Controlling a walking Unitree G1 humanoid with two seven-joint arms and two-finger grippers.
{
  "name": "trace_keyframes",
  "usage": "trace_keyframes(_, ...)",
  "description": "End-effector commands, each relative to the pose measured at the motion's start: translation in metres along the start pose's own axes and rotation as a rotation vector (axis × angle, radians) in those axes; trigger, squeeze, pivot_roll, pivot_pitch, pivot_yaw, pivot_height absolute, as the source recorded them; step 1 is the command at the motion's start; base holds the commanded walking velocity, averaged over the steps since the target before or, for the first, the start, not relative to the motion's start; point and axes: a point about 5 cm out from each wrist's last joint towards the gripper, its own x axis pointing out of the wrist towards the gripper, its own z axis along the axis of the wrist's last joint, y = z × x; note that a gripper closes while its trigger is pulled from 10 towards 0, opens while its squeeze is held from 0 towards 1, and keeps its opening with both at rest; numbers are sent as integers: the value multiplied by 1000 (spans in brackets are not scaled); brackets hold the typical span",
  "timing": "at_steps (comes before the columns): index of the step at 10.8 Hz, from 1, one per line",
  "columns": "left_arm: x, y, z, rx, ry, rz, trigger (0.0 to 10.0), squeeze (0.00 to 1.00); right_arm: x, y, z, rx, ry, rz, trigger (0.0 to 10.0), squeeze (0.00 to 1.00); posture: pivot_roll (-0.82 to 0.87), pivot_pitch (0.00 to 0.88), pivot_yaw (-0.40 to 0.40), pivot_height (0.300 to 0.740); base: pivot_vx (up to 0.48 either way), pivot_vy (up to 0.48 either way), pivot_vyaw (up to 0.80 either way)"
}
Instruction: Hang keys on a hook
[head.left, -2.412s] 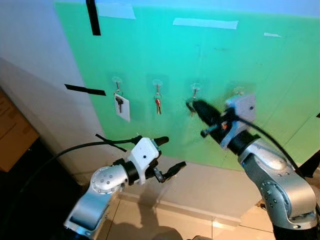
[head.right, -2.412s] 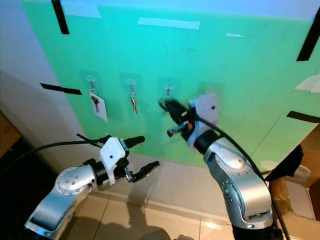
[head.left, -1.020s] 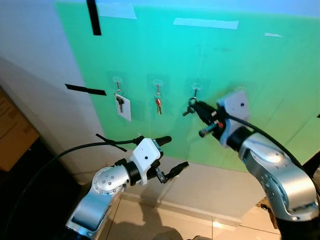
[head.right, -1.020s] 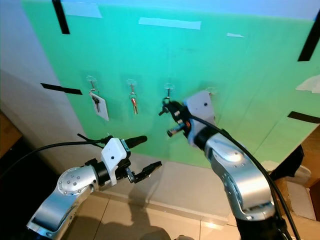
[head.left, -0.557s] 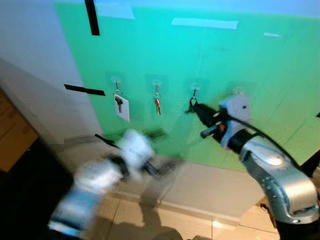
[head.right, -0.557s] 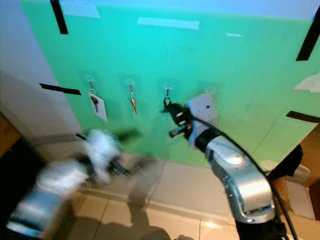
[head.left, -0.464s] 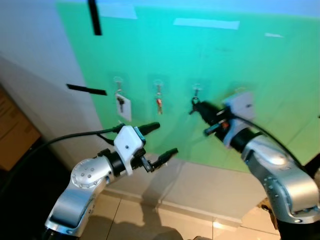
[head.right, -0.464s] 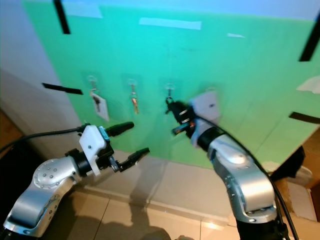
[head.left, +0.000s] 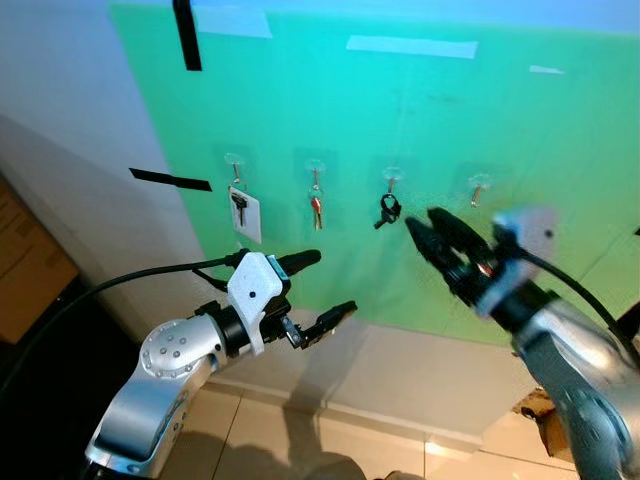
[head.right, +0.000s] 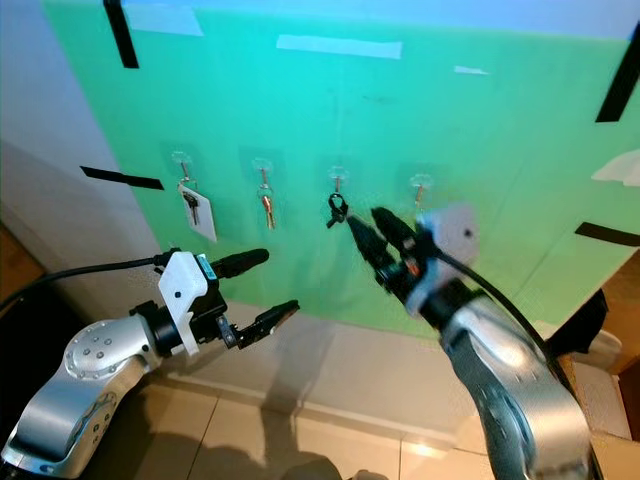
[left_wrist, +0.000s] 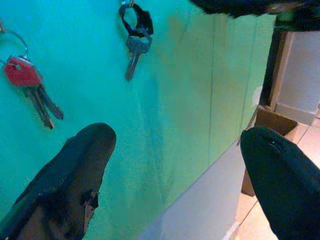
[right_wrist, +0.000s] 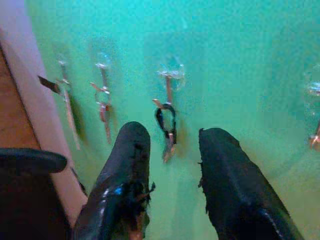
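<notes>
Keys (head.left: 387, 210) hang on hook (head.left: 392, 176); right gripper (head.left: 431, 228) parted, empty.

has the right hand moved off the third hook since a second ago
Yes. The right hand has drawn back down and to the right of the third hook, open and empty, leaving the black key hanging there.

You get bright, even light on the green wall panel (head.left: 420, 130); the right end effector (head.left: 447, 243) is motion-blurred, and the right wrist view looks soft.
</notes>
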Motion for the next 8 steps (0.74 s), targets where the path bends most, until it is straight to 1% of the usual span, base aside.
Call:
trace_keyframes(1,-4,6,-2,25,30,90,10000,0,-4,1,-7,-46,8,-25,10000,1000,-80,13,43,740,0,0,800)
trace_keyframes(2,-5,10,-6,41,53,175,10000,0,-9,-1,-20,-82,30,-74,10000,1000,-78,14,42,740,0,0,800)
trace_keyframes(3,-9,13,-8,38,55,298,10000,0,-14,-5,-36,4,53,-204,10000,1000,-70,19,33,740,0,0,800)
trace_keyframes(4,-12,15,-10,31,59,367,10000,0,-16,-3,-43,102,44,-244,10000,1000,-70,19,33,740,0,0,800)
trace_keyframes(5,-14,17,-10,39,65,393,10000,0,-17,-4,-46,107,43,-289,10000,1000,-64,20,25,740,0,0,800)
trace_keyframes(6,-16,22,-8,49,67,422,10000,0,-18,-10,-51,109,43,-351,10000,1000,-58,20,21,740,0,0,800)
trace_keyframes(7,-20,25,-6,52,62,474,10000,0,-17,-16,-47,-2,25,-368,10000,1000,-45,30,14,740,0,0,800)
trace_keyframes(8,-21,27,-7,52,63,489,10000,0,-16,-17,-46,-39,17,-351,10000,1000,-39,33,9,740,0,0,800)
